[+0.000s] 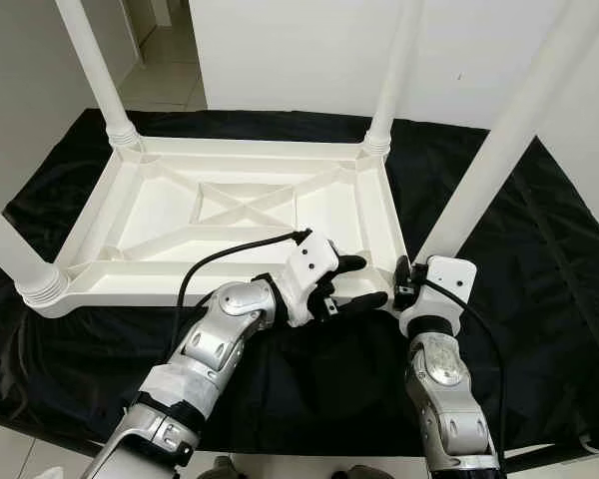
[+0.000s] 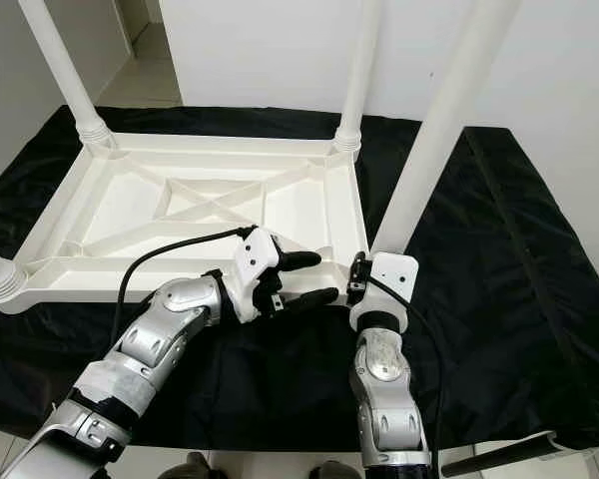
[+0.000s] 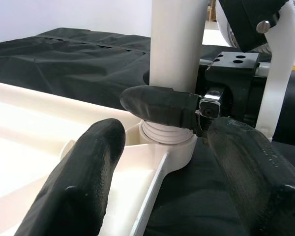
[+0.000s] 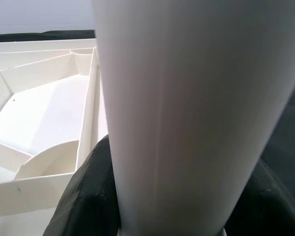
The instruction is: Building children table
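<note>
The white plastic table lies upside down on a black cloth. Its near-right leg stands upright in the corner socket. My right gripper is shut on this leg just above its threaded base, with one black finger wrapped across the leg. The leg sits between both right fingers in the right wrist view. To the left of the same corner, my left gripper is open over the table's rim, its fingers pointing at the socket and holding nothing.
Three more white legs stand in their sockets: far left, far right and near left. The black cloth spreads around the table. A white wall is behind, with tiled floor at the far left.
</note>
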`<state>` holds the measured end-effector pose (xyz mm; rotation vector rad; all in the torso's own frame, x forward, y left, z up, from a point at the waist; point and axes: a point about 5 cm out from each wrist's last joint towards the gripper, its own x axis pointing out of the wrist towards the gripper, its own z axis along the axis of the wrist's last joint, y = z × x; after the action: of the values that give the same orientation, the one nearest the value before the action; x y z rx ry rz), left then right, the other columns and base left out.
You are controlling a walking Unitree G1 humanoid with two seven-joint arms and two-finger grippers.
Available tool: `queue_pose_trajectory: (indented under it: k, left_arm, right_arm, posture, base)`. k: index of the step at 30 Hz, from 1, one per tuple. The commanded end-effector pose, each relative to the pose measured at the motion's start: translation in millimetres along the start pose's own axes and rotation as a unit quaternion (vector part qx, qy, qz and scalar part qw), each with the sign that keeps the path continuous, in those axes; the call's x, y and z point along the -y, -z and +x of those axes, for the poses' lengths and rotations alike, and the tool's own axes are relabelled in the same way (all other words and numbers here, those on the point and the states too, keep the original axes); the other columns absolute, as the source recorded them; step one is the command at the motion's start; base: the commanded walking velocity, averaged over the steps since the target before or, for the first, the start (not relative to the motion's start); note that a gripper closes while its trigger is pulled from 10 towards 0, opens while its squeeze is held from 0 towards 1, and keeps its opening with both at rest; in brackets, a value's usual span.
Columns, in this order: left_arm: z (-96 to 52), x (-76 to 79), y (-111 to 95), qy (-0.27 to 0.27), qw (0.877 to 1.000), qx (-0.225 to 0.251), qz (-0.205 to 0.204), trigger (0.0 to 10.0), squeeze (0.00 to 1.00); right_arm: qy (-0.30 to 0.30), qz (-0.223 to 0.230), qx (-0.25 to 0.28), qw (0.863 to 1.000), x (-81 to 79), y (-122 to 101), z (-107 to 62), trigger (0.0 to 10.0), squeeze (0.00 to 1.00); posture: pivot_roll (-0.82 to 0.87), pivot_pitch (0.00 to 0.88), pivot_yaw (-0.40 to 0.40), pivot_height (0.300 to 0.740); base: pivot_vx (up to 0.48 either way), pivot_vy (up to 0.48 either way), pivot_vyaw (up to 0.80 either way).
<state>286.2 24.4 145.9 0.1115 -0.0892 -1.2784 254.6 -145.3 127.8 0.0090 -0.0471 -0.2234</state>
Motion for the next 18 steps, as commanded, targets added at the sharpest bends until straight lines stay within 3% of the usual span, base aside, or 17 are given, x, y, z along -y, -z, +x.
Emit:
queue_pose_trajectory:
  k: [1,2,9,10,13,14,18]
  left_arm:
    - [-1.6,-1.7,-1,0.010,1.000,-0.002,0.005,10.0,0.00]
    - [-1.8,-2.2,-1,0.008,1.000,-0.002,0.006,10.0,0.00]
    - [-2.0,-2.6,-2,0.004,1.000,0.000,0.006,10.0,0.00]
    - [-1.9,-2.7,-2,0.003,1.000,0.000,0.006,10.0,0.00]
    - [-1.4,-3.0,-2,0.002,1.000,0.000,0.007,10.0,0.00]
    - [-1.4,-3.4,-2,0.001,1.000,0.000,0.007,10.0,0.00]
    - [-1.4,-4.9,-3,-0.001,1.000,0.001,0.008,10.0,0.00]
  right_arm:
    - [0.042,0.021,-0.020,0.999,1.2,5,-6.0,10.0,0.00]
    - [0.041,0.023,-0.019,0.999,1.5,5,-6.1,10.0,1.00]
    - [0.024,0.035,0.011,0.999,4.4,-5,-5.6,10.0,1.00]
    - [0.015,0.036,0.017,0.999,6.1,-7,-5.4,10.0,0.82]
    - [0.005,0.037,0.022,0.999,7.6,-8,-5.0,10.0,0.82]
    - [-0.022,0.032,0.024,0.999,9.2,-9,-4.5,10.0,0.00]
    - [-0.093,0.013,0.029,0.995,18.2,-12,-0.9,10.0,0.00]
  posture:
    - [-0.04,0.000,0.003,0.740]
    - [-0.04,0.000,0.000,0.740]
    - [-0.04,0.000,-0.005,0.740]
    - [-0.04,0.000,-0.007,0.740]
    - [-0.04,0.000,-0.007,0.740]
    - [-0.04,0.000,-0.006,0.740]
    - [-0.04,0.000,-0.002,0.740]
  base:
    - [0.000,0.000,0.00]
    - [0.000,0.000,0.00]
    - [0.000,0.000,0.00]
    - [0.000,0.000,0.00]
    - [0.000,0.000,0.00]
    - [0.000,0.000,0.00]
    - [0.000,0.000,0.00]
